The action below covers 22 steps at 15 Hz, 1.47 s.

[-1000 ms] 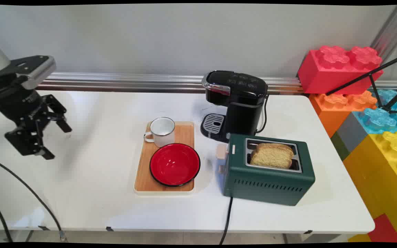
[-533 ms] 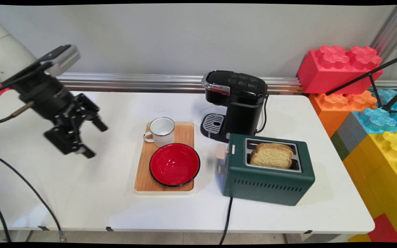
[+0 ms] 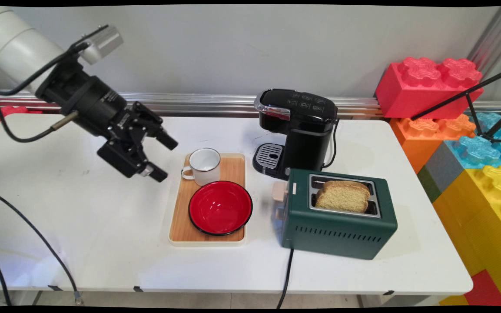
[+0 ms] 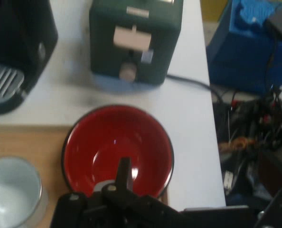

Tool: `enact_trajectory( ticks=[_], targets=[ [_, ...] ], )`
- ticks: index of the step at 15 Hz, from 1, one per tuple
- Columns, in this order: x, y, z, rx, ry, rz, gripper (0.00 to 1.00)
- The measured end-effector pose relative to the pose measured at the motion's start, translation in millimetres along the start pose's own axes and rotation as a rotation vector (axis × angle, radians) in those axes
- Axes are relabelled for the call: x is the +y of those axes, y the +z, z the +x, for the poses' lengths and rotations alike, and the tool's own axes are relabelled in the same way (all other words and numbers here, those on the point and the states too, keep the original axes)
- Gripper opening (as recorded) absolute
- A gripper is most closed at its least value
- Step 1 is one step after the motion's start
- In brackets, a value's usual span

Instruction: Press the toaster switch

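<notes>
Over the table's left side, main view: gripper (image 3: 161,159) hung w/ jaws spread wide, holding nothing, just left of the white mug (image 3: 204,165) at the back of the wooden tray (image 3: 184,226), apart from it. Red bowl (image 3: 220,207) sat in front. Hand view: bowl (image 4: 117,149) below, green toaster (image 4: 135,40) beyond. Mug looked light, stiff, prob. slick enamel; handle or rim seemed best to grip.

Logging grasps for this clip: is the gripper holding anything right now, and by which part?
Nothing is held. The black two-finger gripper hangs open in the air, left of the white enamel mug on the wooden tray.
</notes>
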Motion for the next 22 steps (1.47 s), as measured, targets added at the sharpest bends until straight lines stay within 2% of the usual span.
enact_trajectory(
  ticks=[5, 6, 10, 16, 22],
  targets=[
    [-1.2, 5.2, 7.9, 0.057, 0.051, -0.02, 1.0],
    [-1.3, 6.0, 8.8, 0.063, 0.063, -0.025, 0.0],
    [-2.3, 10.3, 10.3, 0.078, 0.099, -0.039, 0.0],
    [-11.1, 24.2, 12.9, 0.109, 0.105, -0.044, 0.0],
    [-24.2, 57.5, 15.4, 0.161, 0.116, -0.06, 0.0]
  ],
)
